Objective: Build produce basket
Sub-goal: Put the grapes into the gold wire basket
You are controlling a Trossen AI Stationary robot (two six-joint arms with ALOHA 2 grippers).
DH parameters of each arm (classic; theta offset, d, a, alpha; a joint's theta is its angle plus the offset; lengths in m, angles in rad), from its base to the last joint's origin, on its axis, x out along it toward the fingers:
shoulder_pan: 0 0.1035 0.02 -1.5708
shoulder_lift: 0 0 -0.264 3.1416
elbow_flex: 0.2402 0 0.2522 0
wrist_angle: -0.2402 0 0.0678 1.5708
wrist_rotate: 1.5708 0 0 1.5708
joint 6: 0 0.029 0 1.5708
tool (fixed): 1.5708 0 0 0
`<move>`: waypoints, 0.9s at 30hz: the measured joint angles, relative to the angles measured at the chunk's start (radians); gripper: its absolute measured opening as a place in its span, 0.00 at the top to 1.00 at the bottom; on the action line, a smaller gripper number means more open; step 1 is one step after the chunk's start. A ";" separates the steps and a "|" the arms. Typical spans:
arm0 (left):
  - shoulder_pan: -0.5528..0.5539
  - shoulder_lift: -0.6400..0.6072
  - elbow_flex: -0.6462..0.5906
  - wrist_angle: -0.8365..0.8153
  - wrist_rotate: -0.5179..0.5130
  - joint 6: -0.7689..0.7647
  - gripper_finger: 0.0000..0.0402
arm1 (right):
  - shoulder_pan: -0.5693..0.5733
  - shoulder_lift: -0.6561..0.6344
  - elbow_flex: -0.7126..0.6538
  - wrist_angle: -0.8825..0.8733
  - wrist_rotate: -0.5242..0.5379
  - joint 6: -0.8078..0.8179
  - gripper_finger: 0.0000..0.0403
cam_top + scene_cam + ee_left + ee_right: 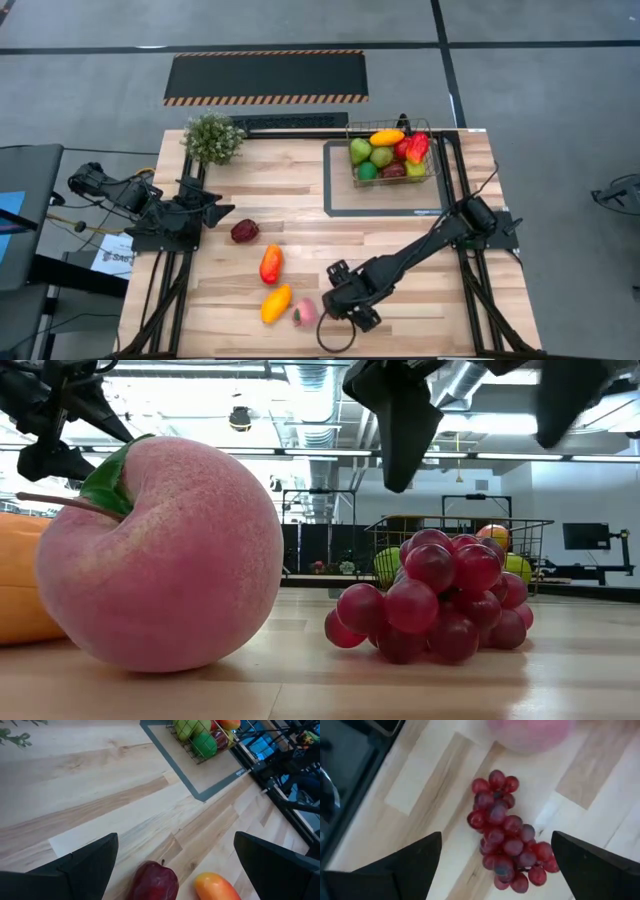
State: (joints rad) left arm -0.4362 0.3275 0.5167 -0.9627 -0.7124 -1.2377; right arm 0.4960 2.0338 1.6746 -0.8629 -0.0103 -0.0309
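Observation:
The wire basket (391,152) stands on a grey-framed mat at the far right and holds several fruits. A purple-red grape bunch (510,840) lies on the wood near the front edge, beside a pink peach (160,555). My right gripper (496,840) hangs open above the grapes, pointing down, one finger on either side and clear of them (480,420). In the high view that gripper (346,298) hides the grapes. A yellow-orange mango (276,303), a red-orange mango (270,263) and a dark red apple (244,231) lie left of it. My left gripper (220,210) waits open at the left.
A green potted plant (212,137) stands at the far left corner. The mat's grey frame (330,190) borders the basket. The apple (155,880) and a mango (217,887) lie just ahead of my left gripper (176,850). Bare wood spans the table's middle.

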 joint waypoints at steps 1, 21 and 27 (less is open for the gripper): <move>0.000 0.000 0.000 0.000 0.000 0.000 0.04 | 0.004 0.000 -0.008 0.005 0.011 -0.020 0.02; 0.000 0.000 0.000 0.001 0.000 -0.003 0.04 | -0.023 0.133 -0.014 0.073 0.011 0.006 0.05; 0.000 0.000 0.000 0.001 0.000 -0.005 0.04 | -0.028 0.136 -0.014 0.079 0.013 0.023 0.18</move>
State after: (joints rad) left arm -0.4362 0.3271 0.5167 -0.9619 -0.7128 -1.2430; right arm 0.4683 2.1701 1.6604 -0.7838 0.0025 -0.0079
